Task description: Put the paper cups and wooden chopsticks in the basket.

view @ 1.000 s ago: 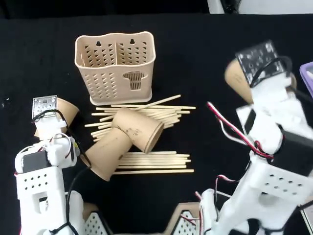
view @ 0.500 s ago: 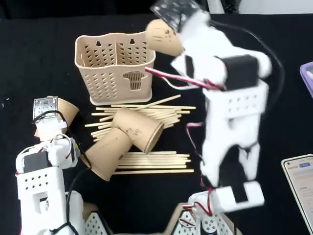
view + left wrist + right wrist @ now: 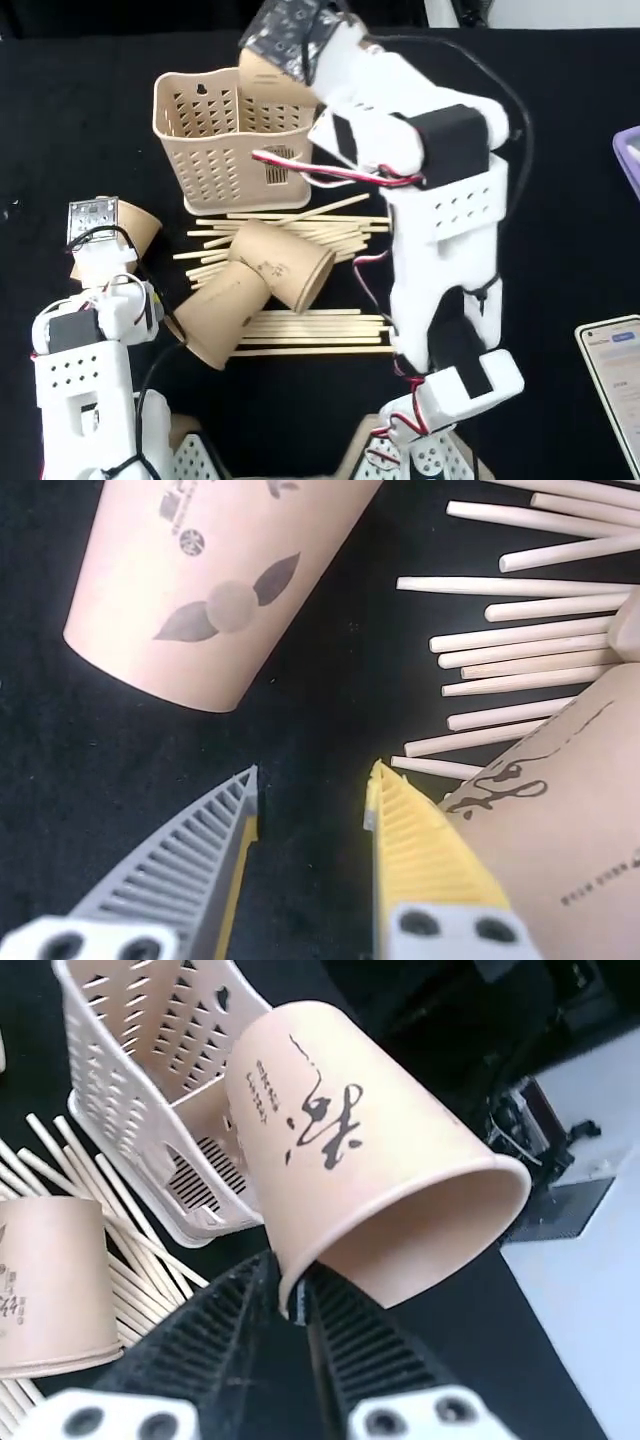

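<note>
Left fingers (image 3: pixel 420 860) apart over black table (image 3: pixel 80 80)

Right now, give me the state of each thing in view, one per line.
Basket: upright on the table.
Held cup: tilted, off the table.
Right end effector: shut on that cup's rim.
Left end effector: open, holding nothing.
Leaf cup: on its side.
Middle cup: on its side, on chopsticks.
Lower cup: on its side.
Chopsticks: loose, flat.
</note>
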### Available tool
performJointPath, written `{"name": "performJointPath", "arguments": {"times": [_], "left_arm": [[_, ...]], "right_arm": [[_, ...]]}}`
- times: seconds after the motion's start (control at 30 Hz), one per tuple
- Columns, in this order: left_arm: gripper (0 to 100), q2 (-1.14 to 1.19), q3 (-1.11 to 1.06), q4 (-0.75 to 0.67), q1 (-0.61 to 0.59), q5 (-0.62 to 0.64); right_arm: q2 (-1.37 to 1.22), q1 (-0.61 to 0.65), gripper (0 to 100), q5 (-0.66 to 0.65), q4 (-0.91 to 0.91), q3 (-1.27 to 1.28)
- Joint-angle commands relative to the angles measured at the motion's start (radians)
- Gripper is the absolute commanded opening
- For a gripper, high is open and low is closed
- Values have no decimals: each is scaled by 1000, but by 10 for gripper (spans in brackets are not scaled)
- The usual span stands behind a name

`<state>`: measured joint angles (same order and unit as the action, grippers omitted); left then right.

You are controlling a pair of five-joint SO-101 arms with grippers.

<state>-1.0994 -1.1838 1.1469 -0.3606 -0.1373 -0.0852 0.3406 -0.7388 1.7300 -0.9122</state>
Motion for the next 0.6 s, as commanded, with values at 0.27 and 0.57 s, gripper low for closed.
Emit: {"name": "performJointPath", "arguments": {"times": [0.27, 0.57], "left_arm": [[177, -14, 12, -14, -8, 11], [177, -14, 15, -12, -8, 11]], "right_arm": [[-108, 9, 11, -51, 29, -50], [-131, 12, 14, -51, 29, -47]]}}
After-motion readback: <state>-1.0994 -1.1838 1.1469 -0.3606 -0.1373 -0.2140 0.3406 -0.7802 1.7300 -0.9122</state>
